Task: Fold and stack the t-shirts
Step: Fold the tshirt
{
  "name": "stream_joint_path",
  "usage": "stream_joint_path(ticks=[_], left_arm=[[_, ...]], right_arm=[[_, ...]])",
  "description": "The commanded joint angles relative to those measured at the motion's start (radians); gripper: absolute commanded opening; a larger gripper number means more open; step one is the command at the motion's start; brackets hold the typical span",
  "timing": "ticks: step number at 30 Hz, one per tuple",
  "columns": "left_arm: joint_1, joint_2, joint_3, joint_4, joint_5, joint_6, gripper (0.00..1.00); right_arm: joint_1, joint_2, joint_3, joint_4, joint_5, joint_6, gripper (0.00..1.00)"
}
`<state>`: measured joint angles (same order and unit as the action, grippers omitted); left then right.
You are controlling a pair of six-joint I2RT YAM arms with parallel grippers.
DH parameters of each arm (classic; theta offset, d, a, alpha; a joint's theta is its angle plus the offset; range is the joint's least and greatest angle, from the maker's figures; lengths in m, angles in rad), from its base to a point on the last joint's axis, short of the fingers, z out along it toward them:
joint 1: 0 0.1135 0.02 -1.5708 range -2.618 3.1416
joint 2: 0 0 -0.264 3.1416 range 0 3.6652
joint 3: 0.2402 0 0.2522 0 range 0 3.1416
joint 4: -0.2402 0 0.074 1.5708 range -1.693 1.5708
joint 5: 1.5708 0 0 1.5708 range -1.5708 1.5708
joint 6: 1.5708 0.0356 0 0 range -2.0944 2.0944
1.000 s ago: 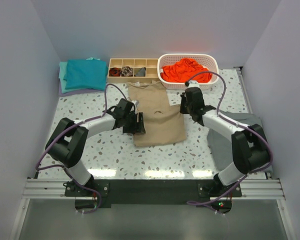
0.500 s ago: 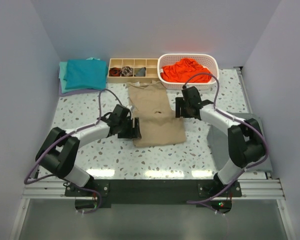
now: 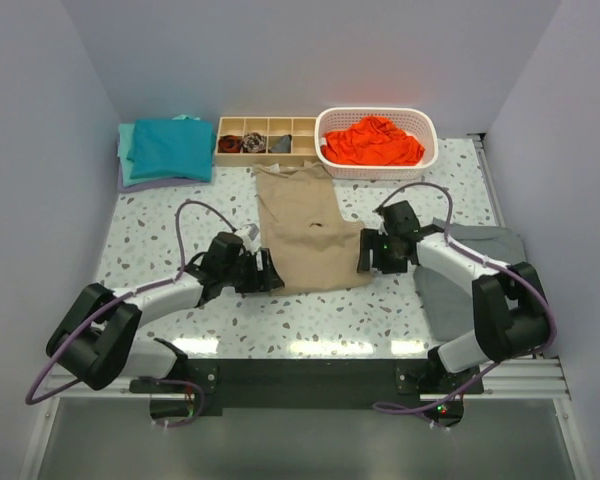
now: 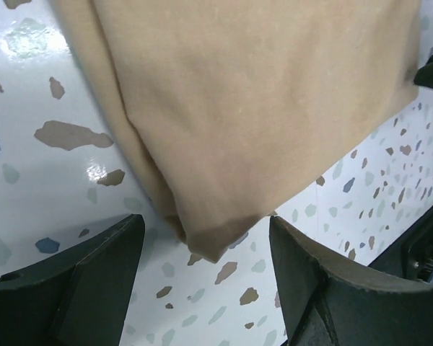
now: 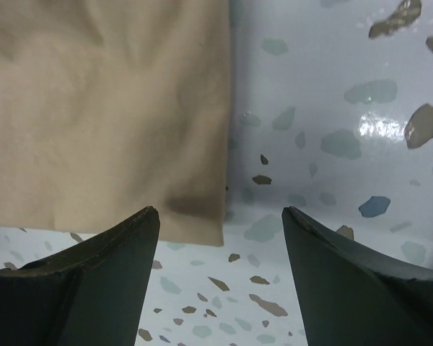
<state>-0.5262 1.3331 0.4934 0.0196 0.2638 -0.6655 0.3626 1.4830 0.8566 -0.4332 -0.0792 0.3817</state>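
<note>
Left gripper and right gripper, wide open and empty, flank the folded tan cotton t-shirt toward the near edge of the speckled counter; pinching one layer could undo the fold.

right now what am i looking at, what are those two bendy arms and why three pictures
These are two robot arms bolted to a speckled table. The wide picture looks down from above; the two close-ups come from a camera on each wrist, dark fingers at the bottom. A tan t-shirt lies in the middle. The left hand and right hand sit open at its near corners, holding nothing. Behind: teal shirts, a wooden tray, an orange-red shirt in a white basket. A grey cloth lies right.
</note>
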Motion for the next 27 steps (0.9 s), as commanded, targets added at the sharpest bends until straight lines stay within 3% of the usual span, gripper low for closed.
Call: stream_joint_path(ticks=[1, 9, 18, 23, 27], left_arm=[[-0.005, 0.02, -0.05, 0.157, 0.049, -0.046, 0.75], [-0.005, 0.034, -0.11, 0.244, 0.068, -0.091, 0.7], [-0.006, 0.012, -0.168, 0.223, 0.034, -0.102, 0.48], [-0.012, 0.015, -0.193, 0.233, 0.014, -0.103, 0.22], [-0.024, 0.014, -0.205, 0.218, -0.006, -0.102, 0.01]], right_arm=[[-0.069, -0.026, -0.071, 0.065, -0.122, 0.045, 0.73], [-0.113, 0.043, -0.123, 0.154, -0.313, 0.052, 0.73], [-0.113, 0.137, -0.179, 0.278, -0.491, 0.111, 0.69], [-0.113, 0.135, -0.217, 0.28, -0.541, 0.108, 0.63], [-0.114, 0.103, -0.255, 0.28, -0.541, 0.103, 0.48]])
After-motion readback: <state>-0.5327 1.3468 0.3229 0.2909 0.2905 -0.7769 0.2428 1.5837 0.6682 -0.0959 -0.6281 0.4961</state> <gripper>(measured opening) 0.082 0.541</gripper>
